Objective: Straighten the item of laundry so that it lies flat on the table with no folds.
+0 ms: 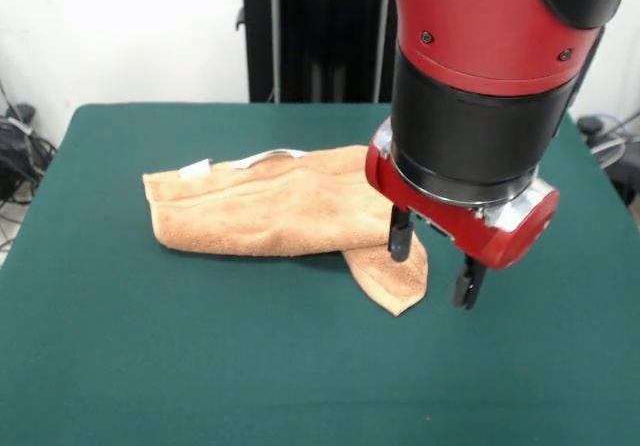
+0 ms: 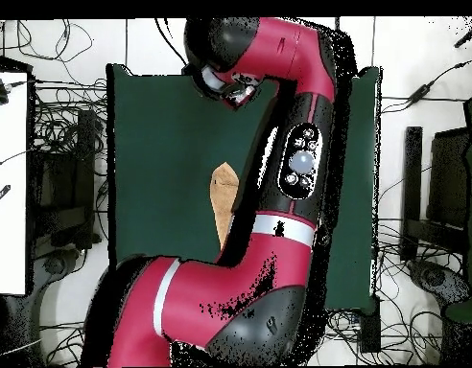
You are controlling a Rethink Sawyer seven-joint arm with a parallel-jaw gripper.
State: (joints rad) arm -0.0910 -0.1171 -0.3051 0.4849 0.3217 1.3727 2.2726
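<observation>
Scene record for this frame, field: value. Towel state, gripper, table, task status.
towel: orange-tan towel, folded into a long bundle, not flat; one corner sticks out toward the camera by the gripper
tags: white tags at its far edge
gripper: gripper open, one finger over the towel's protruding corner, the other past it over the bare table
table: green table
arm: hides most of the towel in the overhead view
task status: not done

Towel (image 1: 270, 211) mid-table (image 1: 150, 366), fingers (image 1: 401, 236) at its right end.

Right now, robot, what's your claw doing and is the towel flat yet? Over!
Gripper open, high above the table, nothing held. Orange-tan towel bunched and folded on the green table, not flat. Nothing else in the way.
</observation>
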